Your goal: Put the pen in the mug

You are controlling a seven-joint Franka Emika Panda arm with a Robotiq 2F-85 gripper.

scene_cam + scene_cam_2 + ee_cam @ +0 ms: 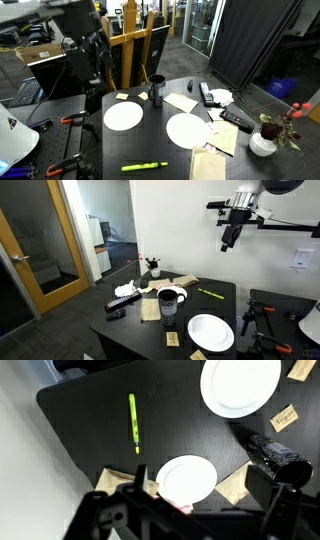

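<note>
The slim yellow-green pen [145, 166] lies flat on the black tabletop [160, 148] at its near edge in an exterior view. It touches nothing and is well apart from the small dark cylindrical mug [156, 91], which stands upright on the far side. Two round white plates [123, 116] lie between pen and mug. In an exterior view from the opposite side, the pen [210, 293] shows only as a thin bright streak beyond the mug [168, 303], and its darker end is too small to make out. The wrist view looks down from high up. There the pen [134, 422] is in plain sight to the left, and the mug [275, 455] is at the right, seen at a slant, so its opening is hard to read. One plate [240, 385] is cut off by the top edge of that view. The other is in view just above the dark blurred hardware along the bottom. The black gripper [231, 242] hangs high above the tabletop, well apart from both pen and mug. Its fingers are small and dark in every view, but they are spread.
</note>
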